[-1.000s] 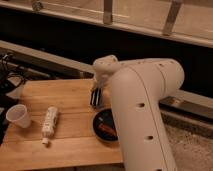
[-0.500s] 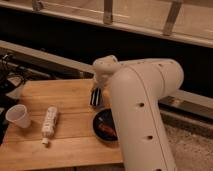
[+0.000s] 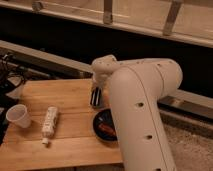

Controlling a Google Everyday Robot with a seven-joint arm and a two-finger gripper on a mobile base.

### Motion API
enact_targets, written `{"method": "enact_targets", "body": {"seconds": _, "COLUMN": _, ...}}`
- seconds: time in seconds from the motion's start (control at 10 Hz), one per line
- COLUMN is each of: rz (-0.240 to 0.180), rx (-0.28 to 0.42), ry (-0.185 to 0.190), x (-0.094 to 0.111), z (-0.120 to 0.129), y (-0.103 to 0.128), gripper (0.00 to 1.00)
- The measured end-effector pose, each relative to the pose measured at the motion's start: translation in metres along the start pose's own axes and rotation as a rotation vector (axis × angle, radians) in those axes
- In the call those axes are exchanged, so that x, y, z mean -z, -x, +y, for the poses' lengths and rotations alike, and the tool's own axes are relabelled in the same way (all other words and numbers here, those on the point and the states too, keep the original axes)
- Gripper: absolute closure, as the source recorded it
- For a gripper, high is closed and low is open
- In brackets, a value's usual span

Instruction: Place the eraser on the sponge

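One hand (image 3: 96,98) hangs over the tabletop (image 3: 65,95); I cannot tell its grip. Just nearer than it, a dark bowl (image 3: 98,131) holds something reddish (image 3: 107,130). I cannot make out the eraser.

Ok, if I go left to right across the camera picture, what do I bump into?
You'd meet the white cup → the white bottle lying down → the gripper, hanging over the wooden board → the robot's arm.

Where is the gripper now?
In the camera view, the gripper sits mid-frame over the wooden table, just behind the dark bowl, with the lying bottle off to the picture's left.
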Motion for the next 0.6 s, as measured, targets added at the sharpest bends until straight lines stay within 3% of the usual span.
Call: {"method": "enact_targets", "body": {"seconds": 0.6, "rz": 0.000, "rx": 0.011, "ry": 0.009, "x": -0.0015, "z": 0.0073, "y": 0.0015, "gripper": 0.14}}
